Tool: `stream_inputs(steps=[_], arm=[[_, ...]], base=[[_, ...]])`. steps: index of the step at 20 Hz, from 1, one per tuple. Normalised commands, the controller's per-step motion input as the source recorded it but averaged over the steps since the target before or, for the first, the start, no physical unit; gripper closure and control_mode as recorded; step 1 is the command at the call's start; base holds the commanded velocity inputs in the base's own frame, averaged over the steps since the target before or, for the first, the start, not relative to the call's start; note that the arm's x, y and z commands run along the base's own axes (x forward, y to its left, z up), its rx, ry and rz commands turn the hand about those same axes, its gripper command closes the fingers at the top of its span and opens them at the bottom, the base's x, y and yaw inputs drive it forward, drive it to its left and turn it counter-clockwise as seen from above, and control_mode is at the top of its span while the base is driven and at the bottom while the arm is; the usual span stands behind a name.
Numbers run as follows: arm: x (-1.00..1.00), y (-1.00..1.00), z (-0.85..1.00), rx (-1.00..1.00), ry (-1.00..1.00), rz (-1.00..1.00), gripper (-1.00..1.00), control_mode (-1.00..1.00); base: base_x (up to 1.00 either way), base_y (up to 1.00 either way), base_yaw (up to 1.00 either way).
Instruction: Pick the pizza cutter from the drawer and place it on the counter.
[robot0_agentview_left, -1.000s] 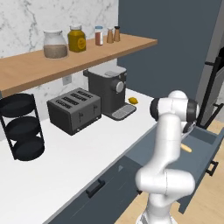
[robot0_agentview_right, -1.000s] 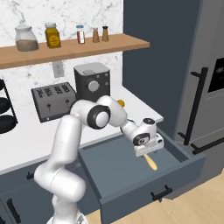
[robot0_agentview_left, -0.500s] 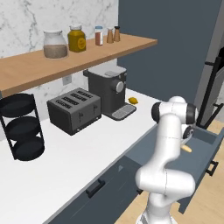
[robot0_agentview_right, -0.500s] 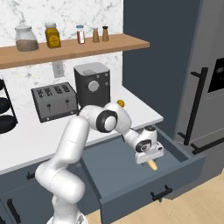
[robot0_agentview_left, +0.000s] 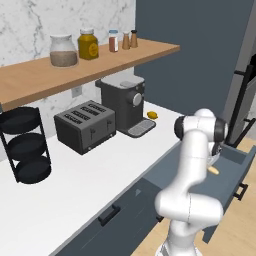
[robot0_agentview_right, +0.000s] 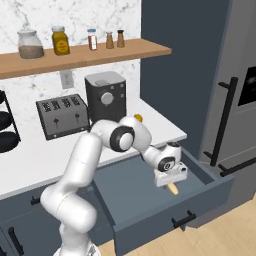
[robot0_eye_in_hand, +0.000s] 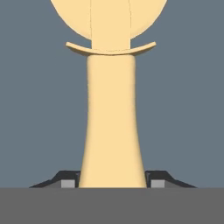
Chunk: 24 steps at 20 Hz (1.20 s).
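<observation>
At frame centre, the pincer (robot0_eye_in_hand: 112, 183) sits clamped on the pizza cutter (robot0_eye_in_hand: 112, 118), its smooth tan handle narrowing toward a round disc.

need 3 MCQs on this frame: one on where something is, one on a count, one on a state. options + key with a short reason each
1. Where is the light tan wooden-handled pizza cutter?
A. on the brown shelf
B. inside the open dark slate-blue drawer
C. on top of the toaster

2. How many slots does the dark grey toaster have on top?
A. two
B. four
C. six

3. How does the two-finger gripper stand to the cutter's handle?
A. fingers on both sides of the handle
B. far above it, over the white counter
C. beside the yellow lump

Key: B, the right base view shows the tan handle under the hand, over the drawer's greyish floor. B, four slots show on its top. A, in the hand view a dark fingertip sits at each side of the handle.
</observation>
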Motion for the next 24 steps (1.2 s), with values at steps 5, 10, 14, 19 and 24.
stream_inputs(steps=[5, 10, 14, 19, 24], arm=[[-0.90, 0.00, 0.30, 0.08, -0.17, 0.00, 1.00, -1.00], [-0.56, 0.25, 1.00, 0.06, -0.06, 0.00, 1.00, -1.00], [0.00, 0.50, 1.00, 0.08, -0.12, 0.00, 1.00, -1.00], [-0.32, 0.73, 1.00, 0.03, -0.07, 0.01, 1.00, -1.00], [-0.42, 0.80, 1.00, 0.00, 0.02, 0.08, 1.00, -1.00]], base=[[0.00, 0.00, 0.00], [0.00, 0.00, 0.00], [0.00, 0.00, 0.00], [0.00, 0.00, 0.00], [0.00, 0.00, 0.00]])
